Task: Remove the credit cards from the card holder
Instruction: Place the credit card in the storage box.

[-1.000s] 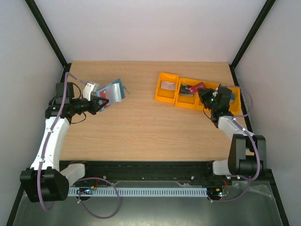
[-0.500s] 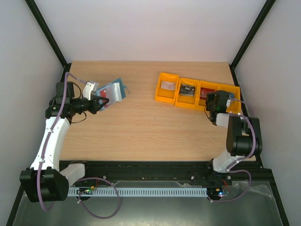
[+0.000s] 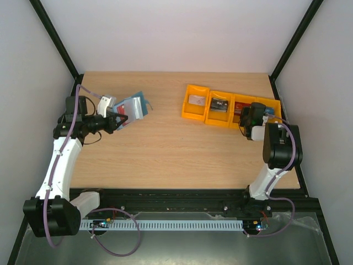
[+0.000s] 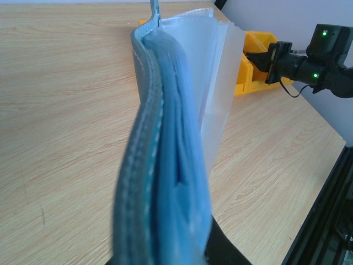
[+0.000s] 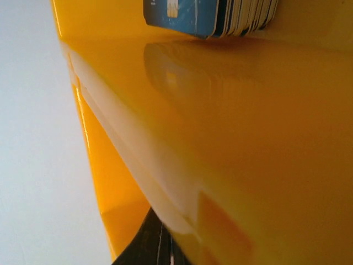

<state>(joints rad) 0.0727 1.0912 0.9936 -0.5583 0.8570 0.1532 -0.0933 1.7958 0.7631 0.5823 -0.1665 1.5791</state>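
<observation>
Card holder (image 3: 132, 106) at far left, held up off the surface (image 3: 176, 154). Its long axis points far-right, away from the left fingers (image 3: 117, 122), which are clamped on its near end. Clear sleeves (image 4: 212, 83) fan out. Left arm reaches forward, wrist level. Credit cards (image 3: 219, 105) sit in the orange bins (image 3: 190, 114) at far right. Right arm is folded back. Right fingers (image 3: 255, 110) are closed and empty, low at the rightmost bin, near a blue card (image 5: 182, 14).

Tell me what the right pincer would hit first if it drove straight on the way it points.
Most likely the orange bin: its wall fills the wrist view just ahead of the shut right pincer. The stacked cards sit farther on, at the view's edge.
</observation>
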